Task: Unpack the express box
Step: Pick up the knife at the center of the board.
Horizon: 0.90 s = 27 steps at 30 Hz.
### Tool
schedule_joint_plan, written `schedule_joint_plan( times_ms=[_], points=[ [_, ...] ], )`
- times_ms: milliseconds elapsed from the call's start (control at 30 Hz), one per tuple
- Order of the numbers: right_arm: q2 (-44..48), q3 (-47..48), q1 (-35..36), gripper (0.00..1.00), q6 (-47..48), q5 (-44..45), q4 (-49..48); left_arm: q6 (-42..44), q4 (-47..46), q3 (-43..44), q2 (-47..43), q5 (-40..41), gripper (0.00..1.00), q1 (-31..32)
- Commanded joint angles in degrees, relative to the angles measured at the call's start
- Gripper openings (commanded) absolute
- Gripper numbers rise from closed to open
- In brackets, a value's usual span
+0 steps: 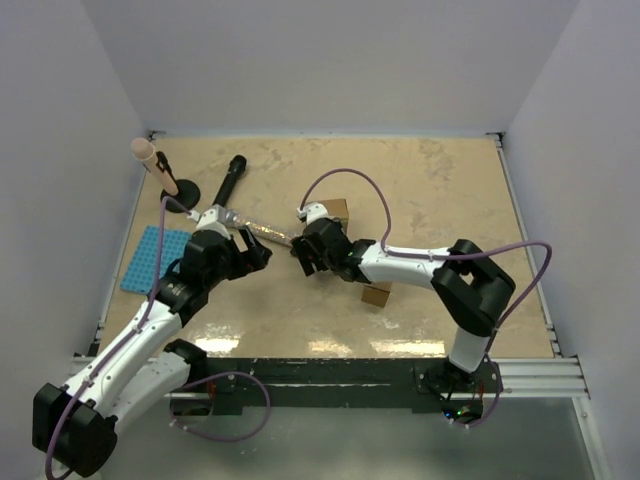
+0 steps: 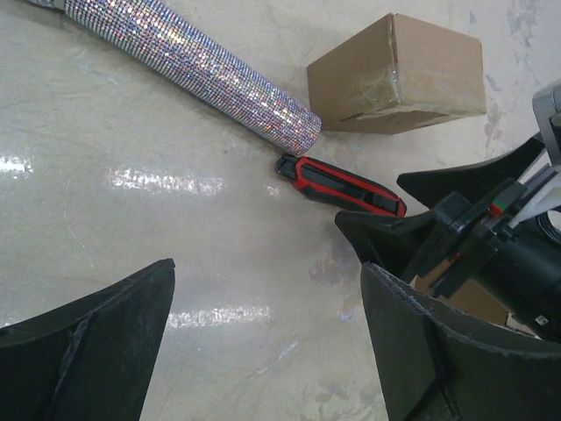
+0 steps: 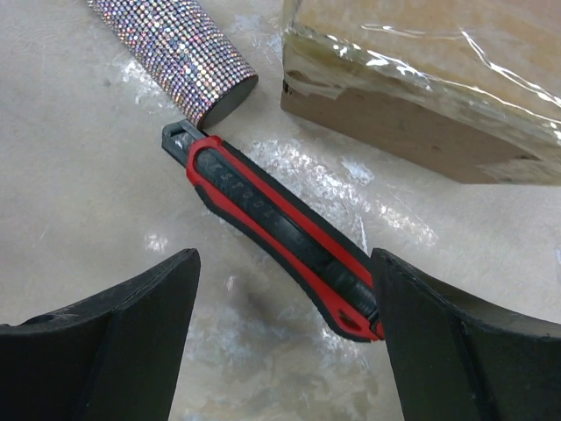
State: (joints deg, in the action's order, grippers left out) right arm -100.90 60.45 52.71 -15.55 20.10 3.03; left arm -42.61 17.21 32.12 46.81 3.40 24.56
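Handling the box point(image 2: 399, 74): a small cardboard carton with glossy tape over the top. It is probably light, stiff along its edges, easy to dent on the faces and slick where taped. It is best held low across two opposite side walls, leaving the taped seam free.
Box place: flat on the counter point(image 2: 131, 202), flaps shut and tape uncut.
Knife point(image 3: 280, 237): a red-and-black cutter lying just in front of the box. Its ribbed grip should resist slipping, so take it across the middle of the handle. Whether the blade is out cannot be told.
Tube point(image 2: 193, 66): a glittered cylinder whose end is just beside the box and nearly touches the knife's nose.
Right hand point(image 3: 280, 298): fingers spread wide and holding nothing, poised over the knife near the box. Contact cannot be told.
Left hand point(image 2: 267, 298): fingers wide apart and empty, farther from the box than the knife is.
Risk: a light box may skid under the knife unless braced.
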Motion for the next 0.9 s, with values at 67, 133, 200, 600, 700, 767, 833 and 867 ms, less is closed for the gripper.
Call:
schedule_joint_plan(
  times_ms=[67,133,200,600,700,767,833,867],
  points=[
    [-3.07,3.54,0.03,0.83,-0.36,1.62,-0.39,-1.25,-2.01,-1.27,-1.45,-0.76,0.91,0.14],
    [-3.25,3.10,0.11,0.83,-0.71,0.74,-0.48,-1.33,-1.92,-1.27,-1.46,-0.67,0.91,0.14],
    [-3.60,2.66,0.03,0.83,-1.41,-0.67,-0.48,-1.51,-2.01,-1.44,-1.54,-0.67,0.91,0.14],
    [-4.92,2.40,4.15,0.81,-7.21,-5.42,1.01,-2.48,-2.71,-2.94,-0.84,-1.29,0.90,0.14],
    [-4.83,3.10,6.17,0.81,-9.23,-4.37,2.76,-2.56,-2.80,-3.29,-0.75,-1.20,0.90,0.14],
    [-3.78,3.28,6.79,0.81,-10.46,-2.70,3.65,-2.57,-2.80,-3.47,-0.84,-1.20,0.90,0.14],
    [-1.94,3.54,6.97,0.81,-10.90,-1.73,4.97,-2.57,-2.71,-3.47,-0.93,-1.20,0.90,0.14],
    [-1.23,3.54,6.97,0.82,-10.90,-0.77,5.23,-2.48,-2.71,-3.47,-1.10,-1.11,0.90,0.14]
  ],
)
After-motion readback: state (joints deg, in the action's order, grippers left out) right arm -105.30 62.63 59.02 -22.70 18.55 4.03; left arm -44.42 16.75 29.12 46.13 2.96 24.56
